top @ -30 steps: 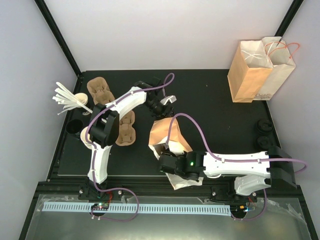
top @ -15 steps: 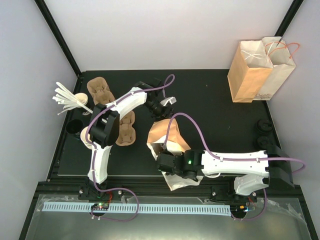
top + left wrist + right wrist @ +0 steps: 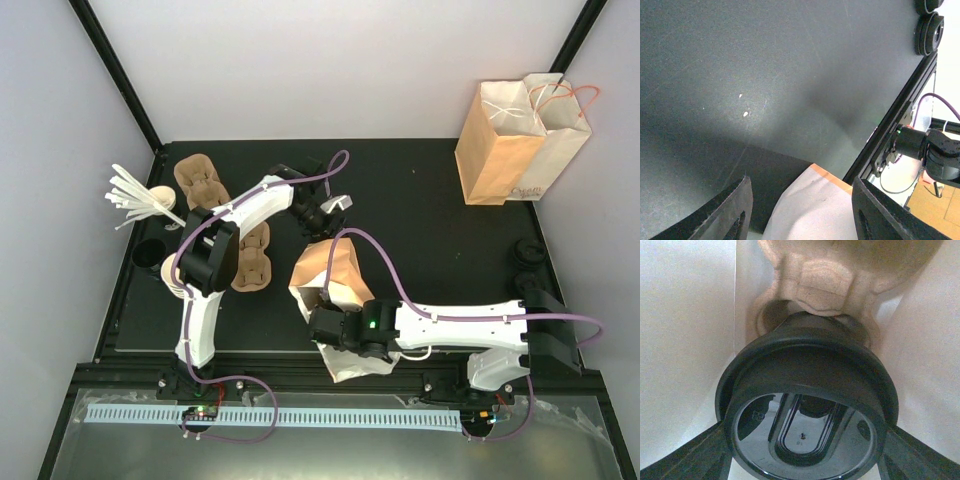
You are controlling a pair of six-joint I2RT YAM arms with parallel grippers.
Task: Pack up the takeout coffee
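Black-lidded takeout coffee (image 3: 807, 415), clamped in your right gripper (image 3: 805, 456) inside the paper bag (image 3: 316, 266), faces the pulp carrier (image 3: 825, 285) at twelve o'clock, while your left gripper (image 3: 804, 210) sits part open at the bag's rim.

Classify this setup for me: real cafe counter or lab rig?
Most likely a lab cell staged as a takeout packing station: plain white walls in a black frame, with paper bags and pulp cup carriers laid out on a black table.
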